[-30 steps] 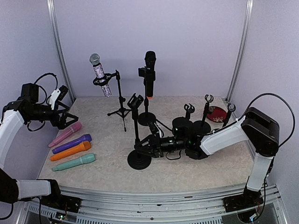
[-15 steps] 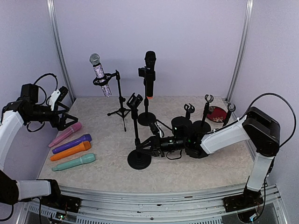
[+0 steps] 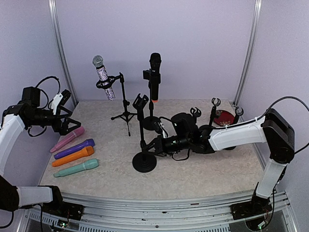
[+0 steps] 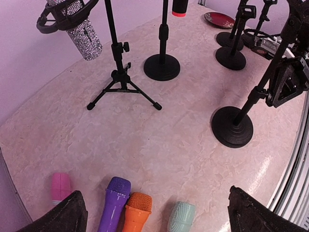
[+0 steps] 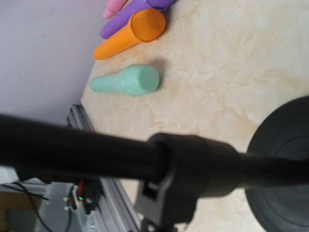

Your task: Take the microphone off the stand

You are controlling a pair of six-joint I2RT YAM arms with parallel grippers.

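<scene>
A black microphone stands upright in a round-base stand at the back; only its red tip shows in the left wrist view. A glittery microphone hangs tilted in a tripod stand. In front, a stand with an empty clip has my right gripper shut on its pole, above its round base. My left gripper hovers open at the left, above loose microphones, holding nothing.
Pink, purple, orange and teal microphones lie in a row at the left front. Three short empty stands and a red dish sit at the back right. The table's front rail runs below.
My right gripper has closed on the front stand's pole and the right arm has moved a little, nudging the stand slightly back. The left arm has not moved.
</scene>
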